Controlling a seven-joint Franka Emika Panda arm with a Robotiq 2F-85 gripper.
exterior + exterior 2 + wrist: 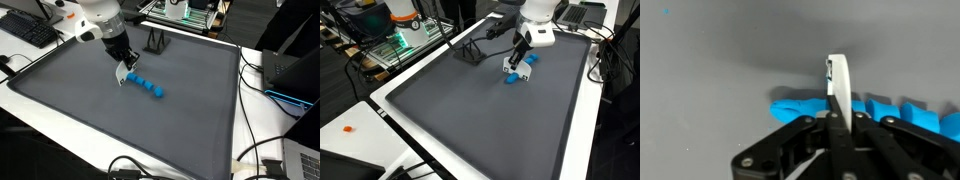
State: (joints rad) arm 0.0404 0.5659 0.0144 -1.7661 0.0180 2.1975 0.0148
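Grey mat; claw clamped on white strip; blue dough pieces just beside.

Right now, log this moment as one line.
gripper: shut on thin white strip | beside: row of blue dough pieces | surface: grey mat

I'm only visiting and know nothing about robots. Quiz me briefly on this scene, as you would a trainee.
1. True or false: the end effector is shut on a thin white flat strip.
2. What lies on the dark grey mat beside the end effector? A) a red ball B) a row of blue dough pieces C) a green cup
3. Fill in: the black triangular frame stands near the mat's ____ (edge or middle).
Key: 1 true; 2 B; 3 edge.
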